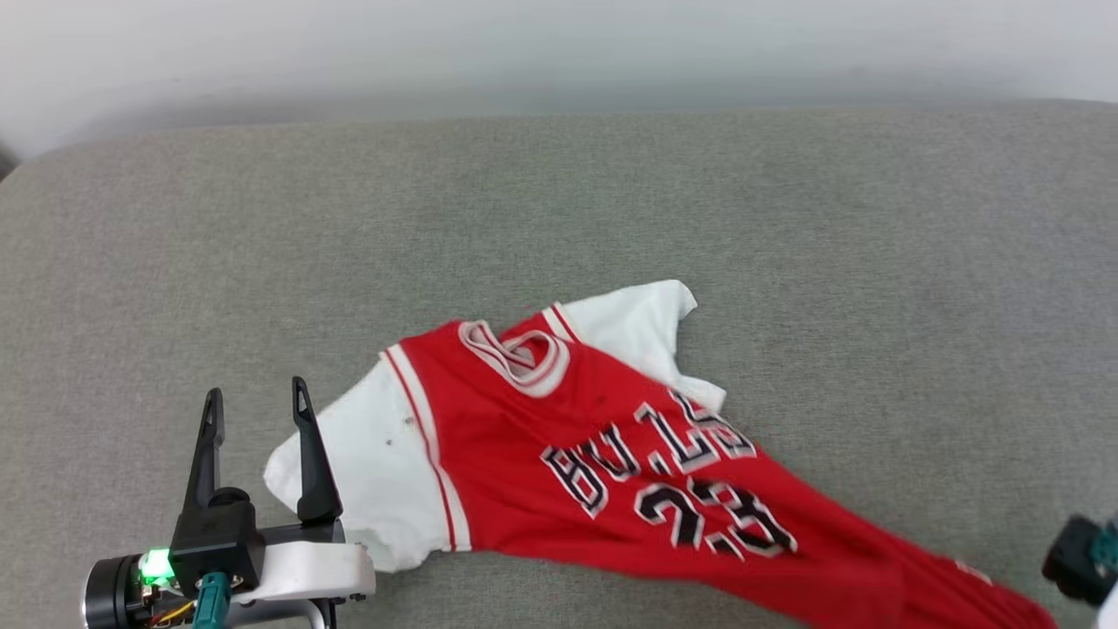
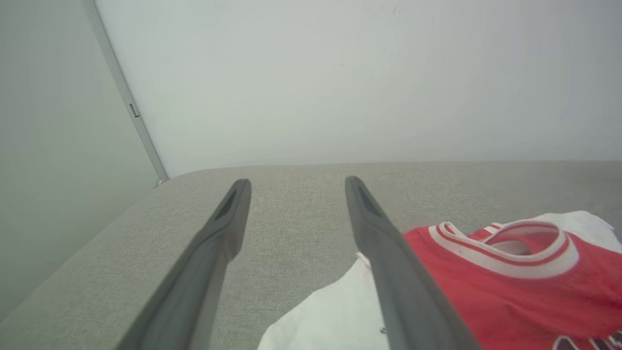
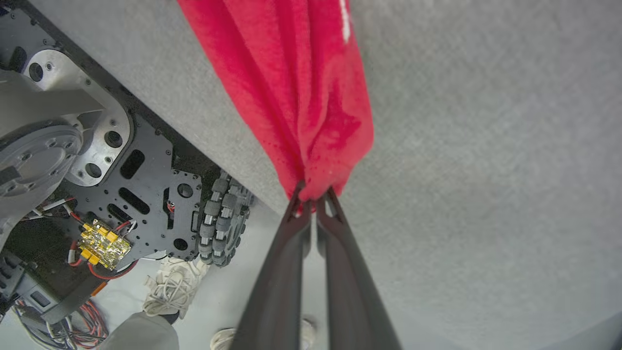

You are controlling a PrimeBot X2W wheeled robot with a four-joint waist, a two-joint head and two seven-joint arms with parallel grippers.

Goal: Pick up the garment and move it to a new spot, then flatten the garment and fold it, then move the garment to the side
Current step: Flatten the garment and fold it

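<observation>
The garment (image 1: 611, 454), a red jersey with white sleeves and black lettering, lies face up on the grey cushion (image 1: 559, 218), stretched out toward the lower right corner. My left gripper (image 1: 256, 404) stands open at the lower left, its inner finger over the edge of the white sleeve (image 1: 367, 472). In the left wrist view the open fingers (image 2: 388, 253) frame bare cushion, with the sleeve and collar (image 2: 510, 243) to the right. In the right wrist view my right gripper (image 3: 313, 194) is shut on a bunched red corner of the garment (image 3: 311, 107), close to the cushion's front edge.
A pale wall (image 1: 559, 44) runs behind the cushion. Bare grey cushion surrounds the jersey to the left, back and right. In the right wrist view the robot's base with a roller wheel (image 3: 221, 218), wiring and the floor lie below the cushion's edge.
</observation>
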